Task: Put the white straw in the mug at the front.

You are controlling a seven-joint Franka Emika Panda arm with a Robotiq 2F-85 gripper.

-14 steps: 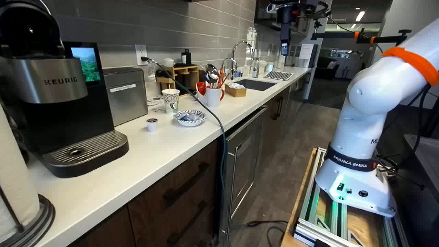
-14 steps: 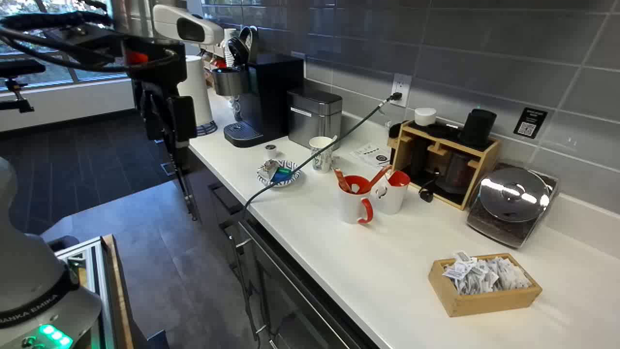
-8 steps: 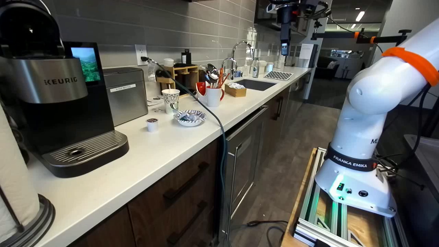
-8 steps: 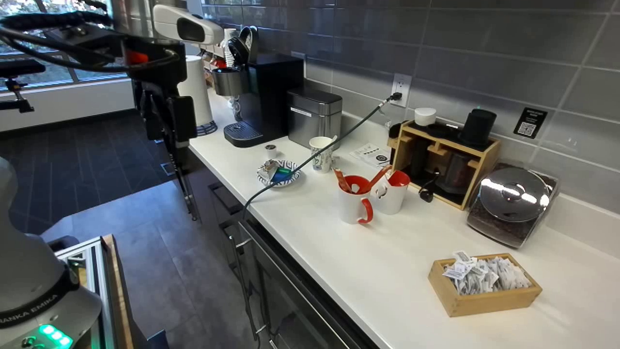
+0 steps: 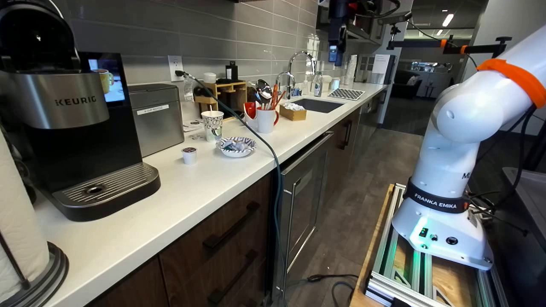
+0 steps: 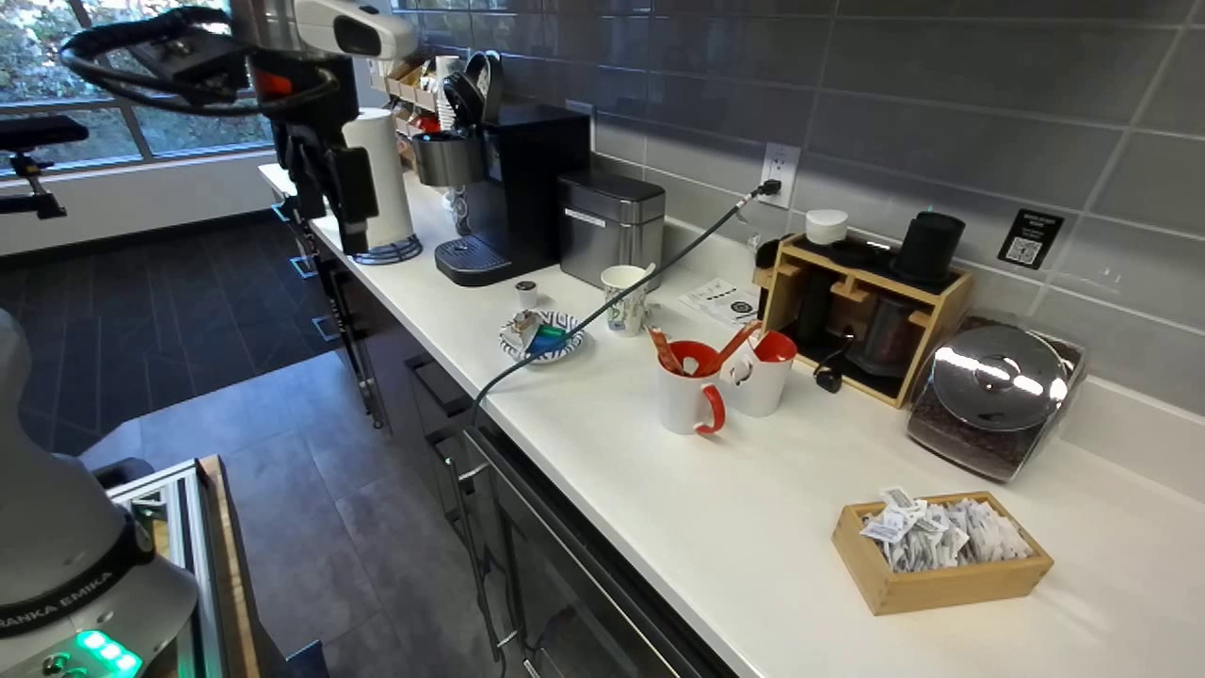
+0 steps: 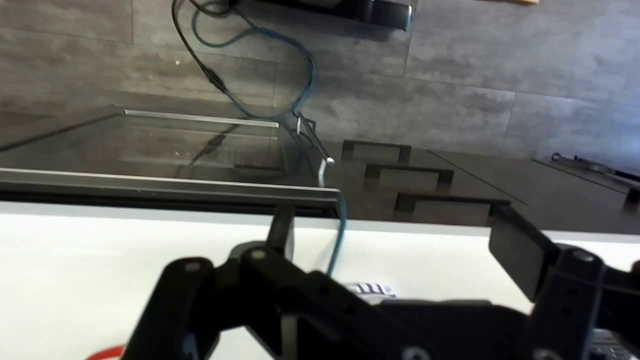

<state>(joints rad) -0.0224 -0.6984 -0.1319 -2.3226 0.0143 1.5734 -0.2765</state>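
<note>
The front mug [image 6: 680, 407] is white with a red inside and red handle. It holds reddish sticks and also shows in an exterior view [image 5: 265, 123]. A like mug [image 6: 759, 388] stands close behind it. A thin white stick [image 5: 211, 108], seemingly the straw, pokes up from a patterned paper cup [image 5: 213, 127], which also shows in an exterior view [image 6: 621, 311]. My gripper [image 5: 335, 54] hangs high, well above the mugs and cup; it also shows in an exterior view [image 6: 353, 235]. In the wrist view the gripper [image 7: 395, 235] has its fingers wide apart with nothing between.
A patterned plate [image 6: 554, 350] with packets and a small pod [image 6: 526, 294] lie near the cup. A cable [image 6: 617, 292] runs from the wall across the counter. A coffee maker [image 5: 106, 179], wooden shelf [image 6: 890, 377] and packet box [image 6: 941, 584] also stand there.
My gripper has moved left in an exterior view, toward the counter, and up in an exterior view. The mugs, cup and plate have not moved.
</note>
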